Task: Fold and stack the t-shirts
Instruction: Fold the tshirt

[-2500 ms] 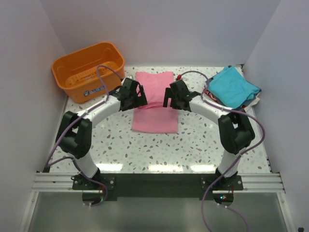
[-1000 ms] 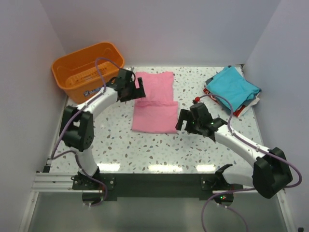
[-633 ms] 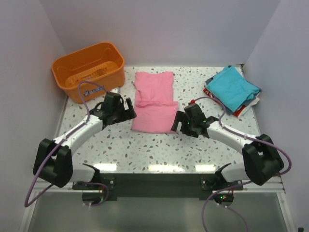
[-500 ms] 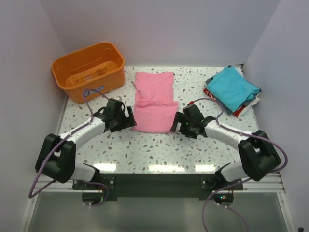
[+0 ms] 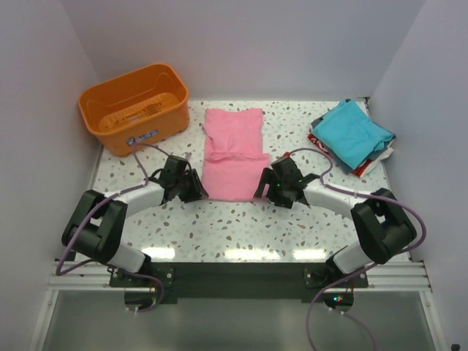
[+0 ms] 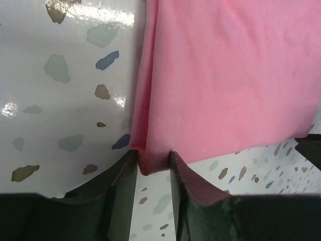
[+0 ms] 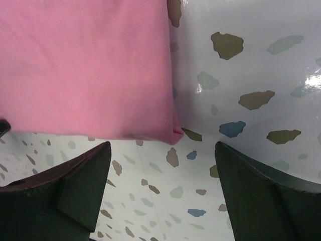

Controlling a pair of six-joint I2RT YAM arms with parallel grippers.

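The pink t-shirt (image 5: pixel 232 146) lies folded lengthwise in the middle of the speckled table. My left gripper (image 5: pixel 197 191) is at its near left corner. In the left wrist view my left gripper (image 6: pixel 152 161) has both jaws still closing around that corner of the pink t-shirt (image 6: pixel 225 75). My right gripper (image 5: pixel 263 191) is at the near right corner. In the right wrist view my right gripper (image 7: pixel 163 146) stands open, and the pink t-shirt (image 7: pixel 85 65) ends just beyond its fingertips without touching them. Folded t-shirts are stacked at the back right, a teal one (image 5: pixel 355 131) on top, red and white edges under it.
An orange plastic basket (image 5: pixel 128 131) stands at the back left. White walls close the table on three sides. Both arms stretch low across the near half of the table (image 5: pixel 292 219), their cables looping above them.
Both arms swung down from the shirt's sides to its near corners. The left jaws began closing around the near left corner. The right jaws stayed wide apart.
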